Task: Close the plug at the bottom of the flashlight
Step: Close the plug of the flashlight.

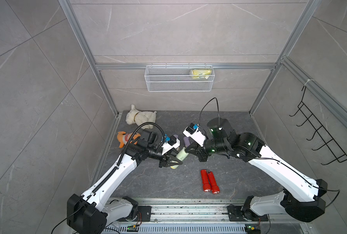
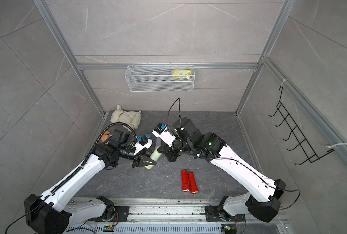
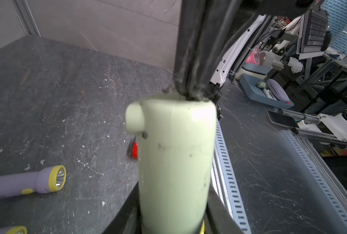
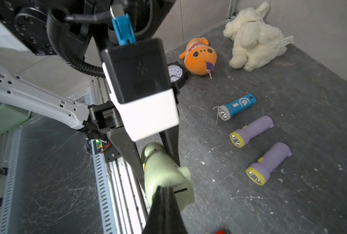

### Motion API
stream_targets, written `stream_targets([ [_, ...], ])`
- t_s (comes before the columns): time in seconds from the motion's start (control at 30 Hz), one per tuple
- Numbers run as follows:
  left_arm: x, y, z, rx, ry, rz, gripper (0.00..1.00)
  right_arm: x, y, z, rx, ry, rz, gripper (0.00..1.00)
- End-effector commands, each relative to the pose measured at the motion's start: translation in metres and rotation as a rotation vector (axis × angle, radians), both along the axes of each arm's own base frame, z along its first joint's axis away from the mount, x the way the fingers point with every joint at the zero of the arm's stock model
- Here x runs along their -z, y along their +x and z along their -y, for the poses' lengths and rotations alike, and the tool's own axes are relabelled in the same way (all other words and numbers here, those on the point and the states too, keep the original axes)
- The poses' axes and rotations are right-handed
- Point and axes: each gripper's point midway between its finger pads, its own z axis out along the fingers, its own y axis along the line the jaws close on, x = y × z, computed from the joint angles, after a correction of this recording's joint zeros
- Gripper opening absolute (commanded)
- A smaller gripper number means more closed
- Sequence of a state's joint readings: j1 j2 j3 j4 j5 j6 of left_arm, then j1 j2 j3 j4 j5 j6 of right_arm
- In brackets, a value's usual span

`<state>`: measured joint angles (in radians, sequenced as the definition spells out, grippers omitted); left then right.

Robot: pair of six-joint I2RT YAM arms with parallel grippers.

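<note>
A pale green flashlight hangs above the dark table, tilted, in both top views. My left gripper is shut on its body near the head end, one finger on each side. My right gripper is shut with nothing between its fingers. Its tips press against the flashlight's bottom end, where the plug shows as a flat face with a dark slit. In the left wrist view the right gripper's tips meet the top rim of the flashlight, and a small tab sticks out sideways.
Two red flashlights lie side by side near the front. Two purple flashlights, a blue one, a small clock, an orange plush and a white plush lie behind. A wire basket hangs on the back wall.
</note>
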<state>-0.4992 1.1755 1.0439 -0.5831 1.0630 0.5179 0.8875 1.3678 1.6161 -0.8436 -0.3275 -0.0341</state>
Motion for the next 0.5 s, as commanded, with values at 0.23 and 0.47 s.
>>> stream_targets([
  [0.23, -0.030, -0.006, 0.003, 0.054, -0.097, 0.080, 0.00, -0.023, -0.018, 0.000, -0.053, 0.075, -0.005, 0.33],
  [0.47, -0.031, -0.006, 0.003, 0.055, -0.098, 0.077, 0.00, -0.039, -0.016, 0.006, -0.035, 0.103, 0.039, 0.43],
])
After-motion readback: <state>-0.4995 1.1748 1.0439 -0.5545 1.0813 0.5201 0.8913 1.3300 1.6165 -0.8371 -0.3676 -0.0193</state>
